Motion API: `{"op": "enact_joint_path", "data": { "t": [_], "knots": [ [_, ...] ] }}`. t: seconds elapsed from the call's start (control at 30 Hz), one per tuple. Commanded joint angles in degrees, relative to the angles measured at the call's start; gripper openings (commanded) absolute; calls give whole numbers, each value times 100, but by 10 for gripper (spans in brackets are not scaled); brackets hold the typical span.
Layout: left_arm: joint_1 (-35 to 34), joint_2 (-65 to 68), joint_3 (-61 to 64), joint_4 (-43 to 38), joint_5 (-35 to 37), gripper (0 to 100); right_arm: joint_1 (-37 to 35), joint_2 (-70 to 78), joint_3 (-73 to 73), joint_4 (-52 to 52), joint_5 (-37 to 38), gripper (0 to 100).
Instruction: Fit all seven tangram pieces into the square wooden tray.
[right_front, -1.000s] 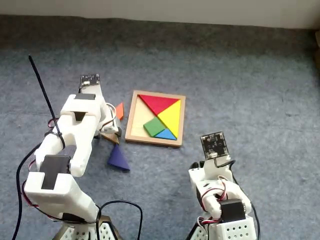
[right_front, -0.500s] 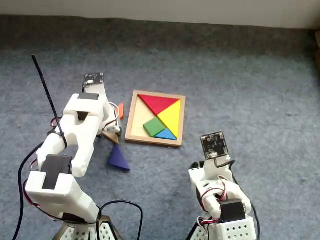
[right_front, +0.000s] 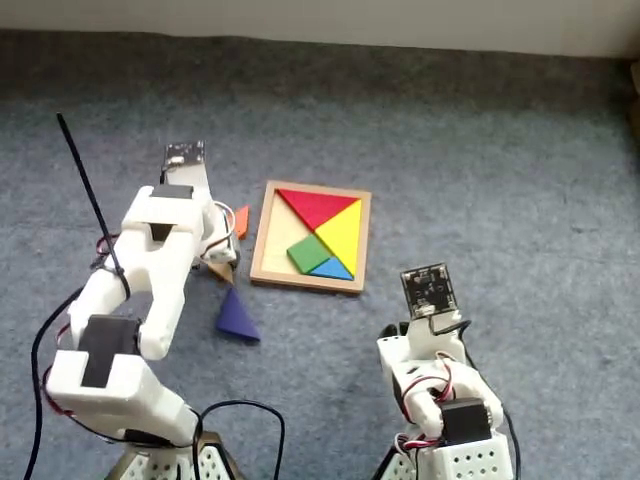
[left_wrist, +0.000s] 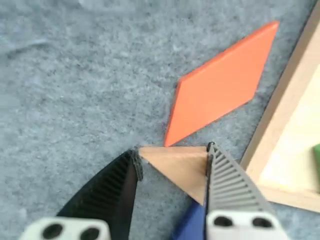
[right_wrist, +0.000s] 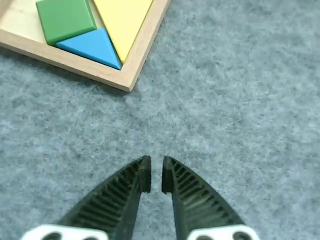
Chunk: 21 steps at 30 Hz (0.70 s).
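Note:
The square wooden tray holds a red triangle, a yellow triangle, a green square and a light blue triangle. To its left on the carpet lie an orange parallelogram, a tan triangle and a dark blue triangle. My left gripper is shut on the tan triangle, one finger at each corner, right beside the orange parallelogram. My right gripper is shut over bare carpet, short of the tray's near corner.
Grey-blue carpet covers the whole table, with free room right of and beyond the tray. A black cable rises beside the left arm. The right arm's base sits at the front edge.
The left arm swayed slightly right and came back, and the tan triangle edged a little toward the orange piece. The right arm has kept still.

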Motion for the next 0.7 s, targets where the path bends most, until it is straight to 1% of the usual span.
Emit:
{"op": "enact_joint_path", "data": {
  "t": [0.0,0.13,0.23,0.47,0.6,0.67],
  "knots": [
    [-31,-787,66,35,-352,79,66,-75,681,66,-53,55],
    [-31,-1103,163,26,-659,80,66,-75,681,66,-53,55],
    [110,-1147,119,18,-905,80,66,-75,681,66,-53,55],
    [655,-1103,119,-633,-1697,79,66,-75,681,66,-53,55],
    [752,-1095,-22,-1081,-2127,78,66,-75,681,66,-53,55],
    [769,-1086,-224,-1090,-2242,78,66,-75,681,66,-53,55]
  ]
}}
